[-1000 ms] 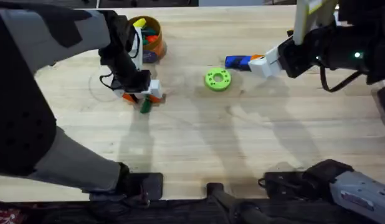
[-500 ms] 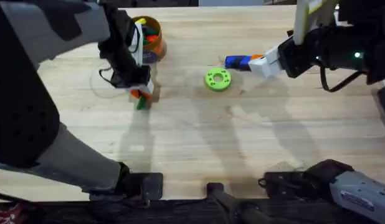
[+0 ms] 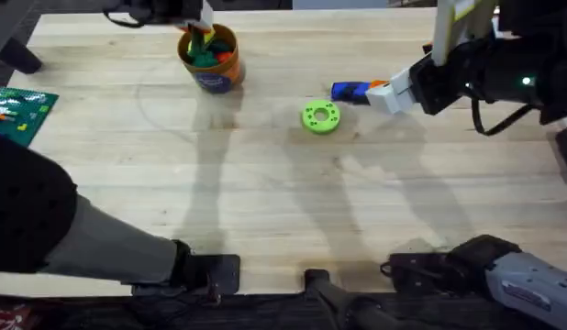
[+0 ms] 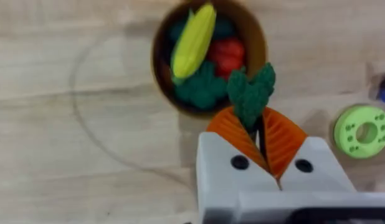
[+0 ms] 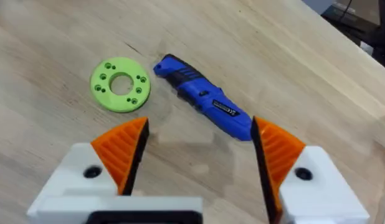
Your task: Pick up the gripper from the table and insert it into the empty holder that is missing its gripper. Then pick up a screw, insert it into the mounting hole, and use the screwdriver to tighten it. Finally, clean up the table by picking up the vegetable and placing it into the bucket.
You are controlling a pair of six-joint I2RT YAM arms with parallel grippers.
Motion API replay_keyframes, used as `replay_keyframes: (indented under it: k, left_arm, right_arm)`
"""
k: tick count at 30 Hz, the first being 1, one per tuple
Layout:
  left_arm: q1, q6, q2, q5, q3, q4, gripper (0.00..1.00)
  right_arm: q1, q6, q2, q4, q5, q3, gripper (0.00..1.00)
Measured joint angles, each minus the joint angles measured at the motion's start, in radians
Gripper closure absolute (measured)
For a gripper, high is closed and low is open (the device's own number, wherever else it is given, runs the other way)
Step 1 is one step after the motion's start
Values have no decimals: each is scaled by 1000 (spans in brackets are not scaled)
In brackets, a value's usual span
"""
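Left gripper (image 4: 262, 127) has lifted off the desk (image 3: 265, 202) to about 11 o'clock, above the bucket (image 3: 210, 57), jaws clenched on the vegetable (image 4: 250, 93): release comes next. Right gripper (image 5: 199, 152) unchanged at 1 o'clock, jaws released over the screwdriver (image 5: 202, 102).

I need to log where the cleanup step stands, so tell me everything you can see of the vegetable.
The vegetable is a small dark-green toy piece with a bumpy, lobed top, like plastic or foam. It is pinched upright between the left gripper's orange ribbed pads, touching nothing else. It hangs at the rim of the orange bucket, which already holds yellow, red and green toy foods. It is not yet released.
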Motion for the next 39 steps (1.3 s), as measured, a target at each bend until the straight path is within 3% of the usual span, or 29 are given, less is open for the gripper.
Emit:
replay_keyframes:
  k: [9,18,23,27,31,33,39]
  left_arm:
    - [0,-1,97,1,0,162,982]
    - [0,-4,187,6,-1,184,969]
    - [0,-8,187,10,-1,187,589]
    - [0,-9,187,15,-1,184,366]
    - [0,-10,187,20,-1,174,220]
    - [0,-9,185,22,-1,167,82]
    - [0,-17,103,24,-2,130,27]
  right_arm:
    - [0,0,0,0,0,0,47]
    - [0,0,0,0,0,0,47]
    - [0,0,0,0,0,0,47]
    - [0,0,0,0,0,0,47]
    - [0,0,0,0,0,0,47]
    - [0,0,0,0,0,0,47]
    - [0,0,0,0,0,0,47]
